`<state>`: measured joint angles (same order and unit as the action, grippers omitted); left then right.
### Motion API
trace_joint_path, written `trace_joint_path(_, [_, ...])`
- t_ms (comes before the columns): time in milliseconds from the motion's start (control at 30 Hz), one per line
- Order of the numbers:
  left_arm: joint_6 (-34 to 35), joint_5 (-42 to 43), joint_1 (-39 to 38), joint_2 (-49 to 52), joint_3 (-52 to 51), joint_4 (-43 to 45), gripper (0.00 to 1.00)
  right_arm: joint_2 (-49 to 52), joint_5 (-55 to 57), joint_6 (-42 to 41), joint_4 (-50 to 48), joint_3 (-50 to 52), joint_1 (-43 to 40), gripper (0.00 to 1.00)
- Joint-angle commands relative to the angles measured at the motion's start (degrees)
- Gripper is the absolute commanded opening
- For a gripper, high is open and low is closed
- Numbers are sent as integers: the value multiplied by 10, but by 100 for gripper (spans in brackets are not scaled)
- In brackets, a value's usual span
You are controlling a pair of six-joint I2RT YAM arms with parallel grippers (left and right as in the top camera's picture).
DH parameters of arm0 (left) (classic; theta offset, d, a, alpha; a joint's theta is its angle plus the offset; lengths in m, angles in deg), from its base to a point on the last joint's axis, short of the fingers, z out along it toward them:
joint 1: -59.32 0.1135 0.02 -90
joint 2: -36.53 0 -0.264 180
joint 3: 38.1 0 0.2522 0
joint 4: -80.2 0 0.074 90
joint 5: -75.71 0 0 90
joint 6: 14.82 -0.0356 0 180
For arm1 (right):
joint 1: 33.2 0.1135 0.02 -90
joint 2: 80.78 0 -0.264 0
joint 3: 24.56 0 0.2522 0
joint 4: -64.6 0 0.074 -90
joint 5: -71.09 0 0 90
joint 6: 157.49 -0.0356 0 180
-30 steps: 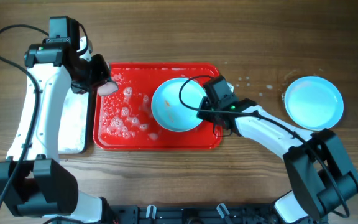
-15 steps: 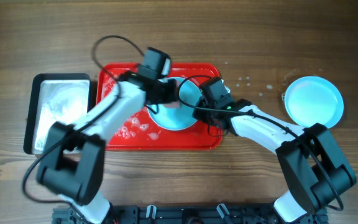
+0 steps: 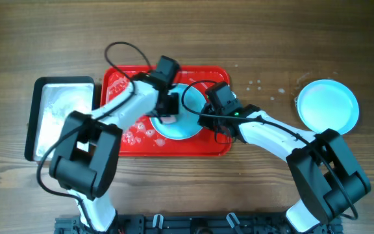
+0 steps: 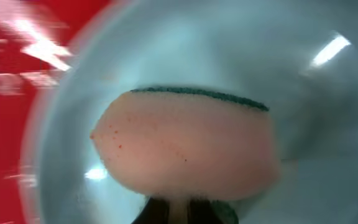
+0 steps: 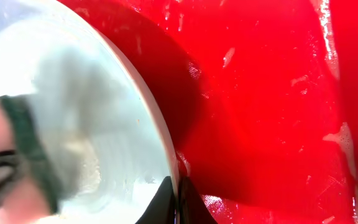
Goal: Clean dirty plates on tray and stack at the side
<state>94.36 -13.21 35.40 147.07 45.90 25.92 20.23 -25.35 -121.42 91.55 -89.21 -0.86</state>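
First, overhead: my left gripper (image 3: 168, 117) sits over the turquoise plate (image 3: 188, 127) on the red tray (image 3: 193, 148), and my right gripper (image 3: 207, 116) is at its right rim. A second plate (image 3: 328, 106) lies well apart on the table. Left wrist: jaws pinch a pink sponge (image 4: 185, 149), green backing down, pressed on the plate's wet face. Right wrist: fingers (image 5: 161, 200) clamp the rim; foam streaks on tray, shadow under plate.

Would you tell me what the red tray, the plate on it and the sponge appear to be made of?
The tray: probably glossy plastic, wet highlights. The plate: smooth ceramic or melamine, reflects lamps. The sponge: matte pink foam with dark green scouring edge.
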Motion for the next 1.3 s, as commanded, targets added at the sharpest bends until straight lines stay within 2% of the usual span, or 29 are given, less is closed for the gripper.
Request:
trace_joint_path(0, [-8,-112,77,26,-17,-18,4,8,10,4,2,-8,-3,5])
trace_joint_path(133, [-26,-99,106,26,0,0,4,8,10,3,3,-8,-3,4])
trace_joint_path(233, [-70,15,98,26,1,49,4,8,12,4,3,-8,-3,4])
trace_joint_path(267, [-75,79,91,27,1,60,4,8,12,4,3,-8,-3,4])
trace_joint_path(333, [-75,149,76,27,1,63,4,8,12,5,3,-8,-3,4])
trace_joint_path(433, [-75,191,49,27,1,46,4,8,12,11,2,-8,-3,4])
trace_joint_path(533, [-74,186,36,27,1,6,4,8,3,36,-12,-9,-3,4])
trace_joint_path(600, [-71,131,38,27,1,-38,4,6,-14,75,-11,-17,-8,4])
trace_joint_path(633, [-70,103,42,27,1,-51,4,1,-25,102,-5,-25,-11,8])
trace_joint_path(700, [-70,80,51,27,1,-64,4,-16,-20,131,26,-43,-15,21])
trace_joint_path(767, [-70,80,63,27,1,-65,4,-34,2,150,56,-60,-16,27])
trace_joint_path(867, [-75,80,75,27,1,-64,4,-58,21,191,63,-76,-16,45])
trace_joint_path(933, [-99,80,75,27,1,-65,4,-54,16,203,47,-76,-16,47])
trace_joint_path(1133, [-100,80,75,27,1,-68,4,29,-34,207,-18,-76,-13,46])
trace_joint_path(1200, [-100,80,75,27,1,-70,4,52,-56,202,-34,-76,-13,45])
trace_joint_path(1267, [-100,80,75,27,1,-70,4,57,-57,192,-36,-76,-13,39])
